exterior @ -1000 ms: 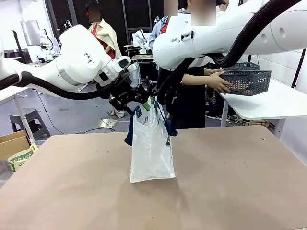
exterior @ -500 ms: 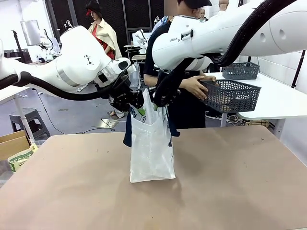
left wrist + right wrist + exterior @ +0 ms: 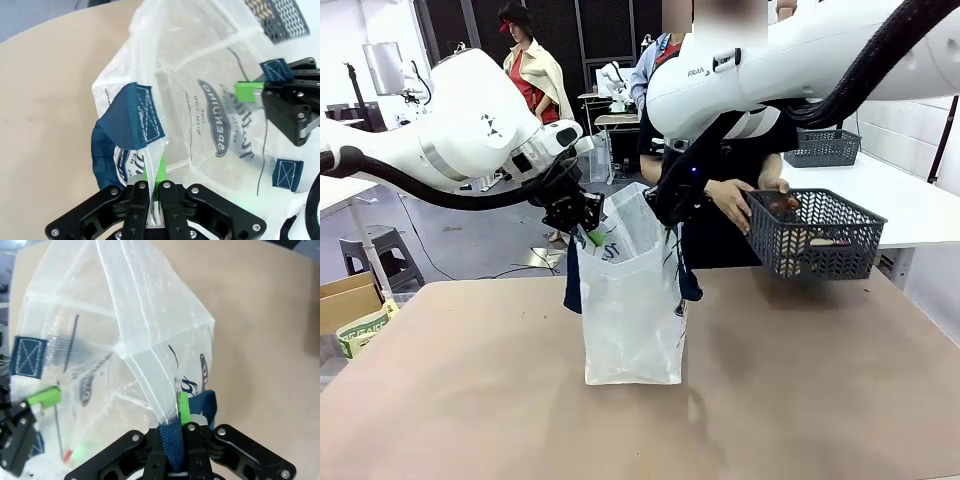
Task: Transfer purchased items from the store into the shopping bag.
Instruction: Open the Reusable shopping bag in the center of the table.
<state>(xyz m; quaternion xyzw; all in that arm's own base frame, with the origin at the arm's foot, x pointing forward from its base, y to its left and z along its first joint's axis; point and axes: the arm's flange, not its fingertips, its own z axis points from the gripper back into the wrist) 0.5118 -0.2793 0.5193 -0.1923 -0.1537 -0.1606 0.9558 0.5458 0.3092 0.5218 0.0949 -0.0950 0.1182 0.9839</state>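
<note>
The shopping bag [image 3: 630, 310] stands upright mid-table, its mouth pulled wide. My left gripper [image 3: 582, 226] is shut on the bag's left rim beside a navy handle [image 3: 132, 122]. My right gripper [image 3: 670, 208] is shut on the opposite rim and its navy strap [image 3: 172, 440]. In the left wrist view my fingers [image 3: 152, 182] pinch the clear plastic [image 3: 200, 75]; in the right wrist view my fingers [image 3: 178, 427] pinch rim and strap together, with the bag's inside [image 3: 125, 315] open beyond. A person's hands hold a dark lattice basket [image 3: 820, 248] just right of the bag, with purchased items [image 3: 784, 205] inside.
The brown tabletop [image 3: 800, 390] has free room all round the bag. A white side table [image 3: 910, 205] at the right carries a second dark basket [image 3: 825, 148]. A cardboard box [image 3: 345, 300] sits off the table's left edge.
Both grippers closed on the bag's rim and drew apart, spreading its mouth. The person carried the basket from the side table toward the bag.
</note>
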